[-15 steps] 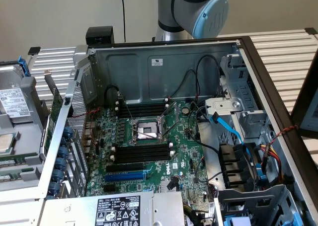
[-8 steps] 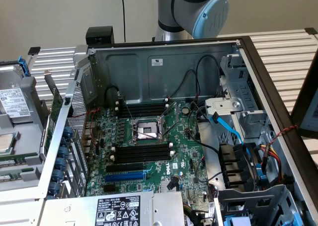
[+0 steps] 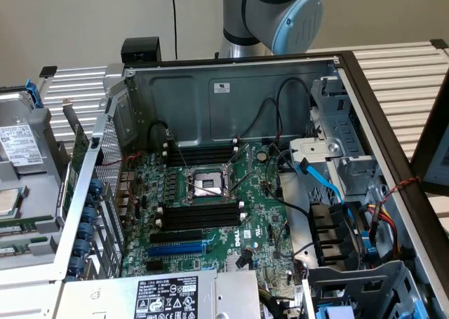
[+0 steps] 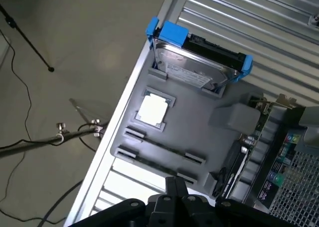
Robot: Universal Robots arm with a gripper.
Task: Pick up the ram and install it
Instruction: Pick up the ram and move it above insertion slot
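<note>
A grey parts tray [image 4: 199, 117] lies beside the open computer case. Two long holders with end clips run along it. A thin dark strip [image 4: 159, 146] stands edge-on in each of them and looks like the ram. In the exterior view a greenish edge [image 3: 21, 226] shows on the same tray at the far left. My gripper [image 4: 174, 183] hangs above the tray's near edge, its black fingers [image 4: 171, 187] pressed together, shut with nothing between them. The black memory slots [image 3: 200, 214] lie on the green motherboard [image 3: 259, 214] inside the case.
A hard drive [image 4: 199, 67] in blue brackets and a square processor chip [image 4: 153, 109] sit on the tray. The case [image 3: 231, 87] has tall metal walls, black and blue cables [image 3: 319, 182], a processor socket [image 3: 207, 184] and a blue expansion slot [image 3: 186, 249]. The arm's elbow [image 3: 295, 17] is behind the case.
</note>
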